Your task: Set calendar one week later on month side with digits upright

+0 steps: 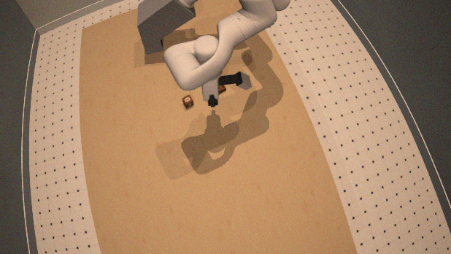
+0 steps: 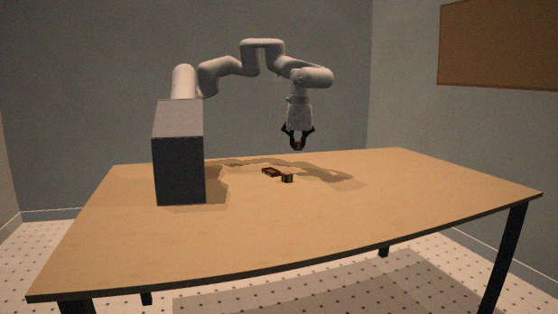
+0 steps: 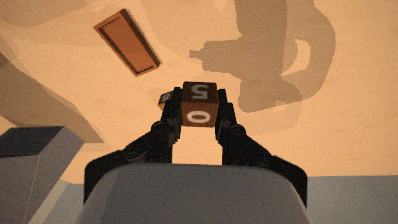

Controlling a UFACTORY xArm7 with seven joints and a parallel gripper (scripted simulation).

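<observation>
My gripper [image 3: 199, 99] is shut on a brown digit cube [image 3: 200, 104] and holds it high above the table. In the wrist view the held cube shows a 5 on one face and a 0 on the face toward the camera. The gripper also shows in the exterior view [image 2: 297, 143] and in the overhead view [image 1: 212, 101]. The second brown cube [image 1: 187, 101] stands on the table apart from the tray, a 0 on top; it shows in the side view [image 2: 287, 177] and peeks from behind the left finger in the wrist view [image 3: 163, 99]. The shallow brown tray [image 3: 127, 42] [image 2: 271, 171] lies flat and empty.
A tall grey box [image 2: 178, 151], the arm's base block, stands at the back left of the table. The arm [image 1: 204, 58] hides most of the tray from overhead. A brown board [image 2: 497, 42] hangs on the right wall.
</observation>
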